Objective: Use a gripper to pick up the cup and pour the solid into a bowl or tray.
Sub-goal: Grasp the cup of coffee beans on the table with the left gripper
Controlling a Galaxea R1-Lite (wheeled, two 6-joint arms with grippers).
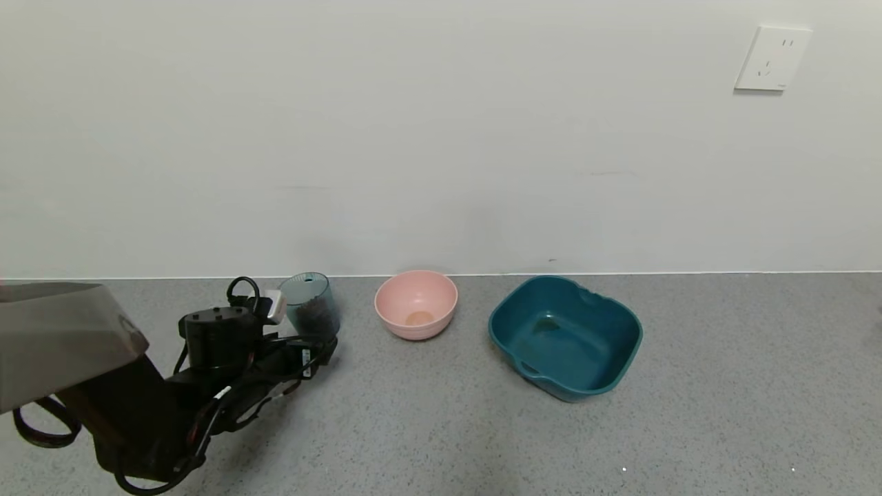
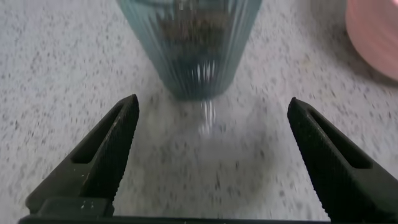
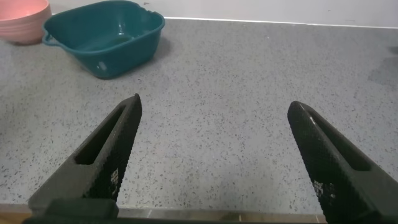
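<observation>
The ribbed blue-grey cup (image 1: 311, 302) stands upright on the grey counter near the wall, with dark brown pellets (image 1: 315, 313) inside. It also shows in the left wrist view (image 2: 189, 46), with the pellets (image 2: 186, 28) dim through its wall. My left gripper (image 1: 324, 348) is low on the counter just in front of the cup. In its wrist view the gripper (image 2: 211, 109) is open and empty, with the cup just beyond the tips. The pink bowl (image 1: 416, 303) stands to the cup's right. My right gripper (image 3: 214, 109) is open and empty over bare counter, out of the head view.
A larger teal tub (image 1: 566, 335) stands right of the pink bowl; it shows in the right wrist view (image 3: 102, 34) beside the bowl (image 3: 23, 20). The wall runs close behind all three. A grey robot part (image 1: 58, 337) fills the near left.
</observation>
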